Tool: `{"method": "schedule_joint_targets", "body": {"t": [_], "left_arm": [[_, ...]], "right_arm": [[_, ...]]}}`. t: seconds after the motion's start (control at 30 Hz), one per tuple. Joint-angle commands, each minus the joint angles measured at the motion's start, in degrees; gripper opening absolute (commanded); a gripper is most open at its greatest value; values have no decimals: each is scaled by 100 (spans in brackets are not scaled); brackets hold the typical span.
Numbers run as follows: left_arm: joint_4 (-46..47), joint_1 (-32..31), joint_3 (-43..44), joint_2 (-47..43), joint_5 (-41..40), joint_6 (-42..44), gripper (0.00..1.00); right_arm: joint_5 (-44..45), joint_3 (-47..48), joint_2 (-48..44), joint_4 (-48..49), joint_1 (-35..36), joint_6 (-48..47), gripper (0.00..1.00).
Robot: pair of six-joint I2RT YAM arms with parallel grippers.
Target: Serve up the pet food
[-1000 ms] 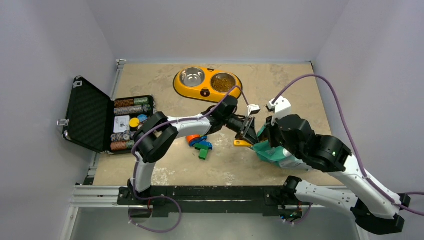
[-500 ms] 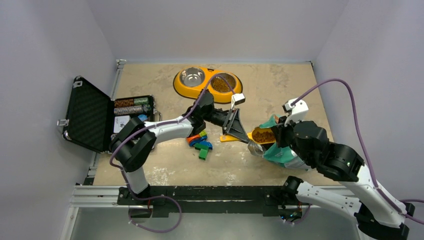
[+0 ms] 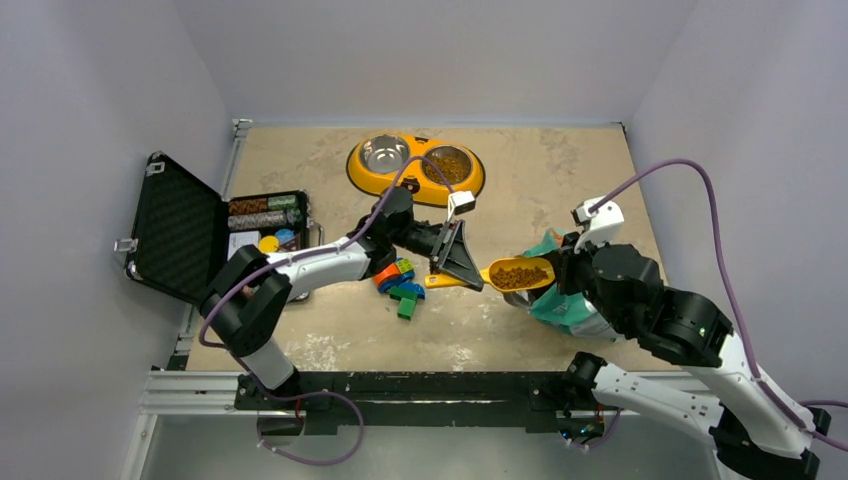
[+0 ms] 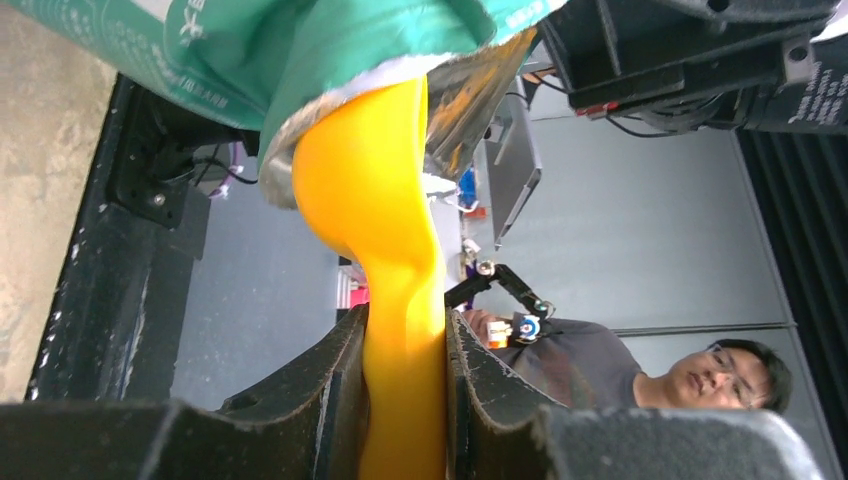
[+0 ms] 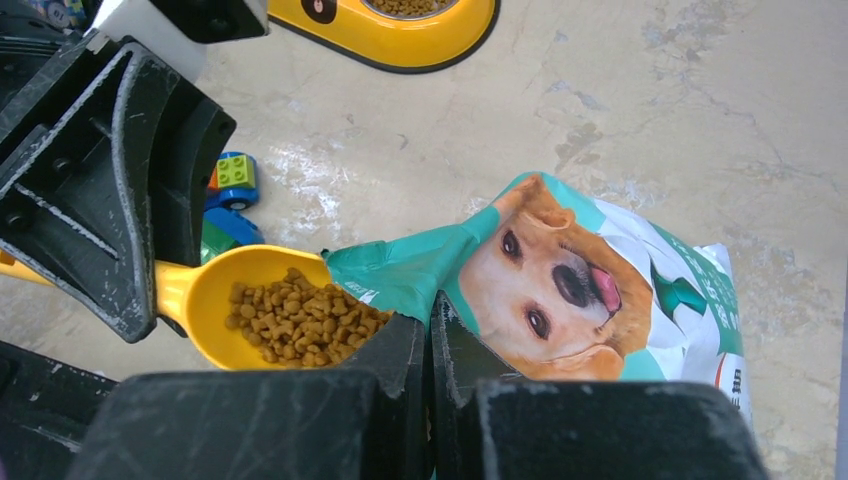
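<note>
My left gripper (image 3: 462,266) is shut on the handle of a yellow scoop (image 3: 520,273), held level above the table just left of the bag's mouth. The scoop carries a heap of brown kibble, the pet food (image 3: 518,272), which is also plain in the right wrist view (image 5: 295,320). In the left wrist view the left gripper (image 4: 405,335) clamps the scoop (image 4: 370,190) from both sides. My right gripper (image 3: 568,270) is shut on the open edge of the teal-green and white dog-printed bag (image 3: 562,305). In the right wrist view the right gripper (image 5: 432,335) pinches the bag (image 5: 600,270).
A yellow double bowl (image 3: 415,178) stands at the back centre; its right cup (image 3: 447,164) holds kibble and its left cup (image 3: 384,154) is bare steel. Colourful toy blocks (image 3: 398,285) lie under the left arm. An open black case (image 3: 190,235) sits at the left edge.
My left gripper has drawn the scoop out of the bag to the left, and the scoop is now filled with kibble. The right gripper still holds the bag, shifted slightly right.
</note>
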Motion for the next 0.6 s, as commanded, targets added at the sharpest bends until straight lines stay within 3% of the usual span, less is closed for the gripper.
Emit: {"method": "schedule_joint_targets", "body": {"t": [0.0,0.1,0.17,0.4,0.57], "left_arm": [[-1056,140,15,-724,-181,906,0],[-2602,145,267,-1069,-296,1840,0],[-3044,145,367,-1252,-325,2196,0],[-2803,153,26,-1728,-179,1985,0],[-1994,222,-208,-2040,-210,1144,0]], "right_arm": [[219,320,-250,587,52,95,0],[146,283,-247,580,51,126,0],[90,282,-215,591,52,126,0],[123,440,-206,610,56,135,0],[285,517,-320,420,51,226,0]]}}
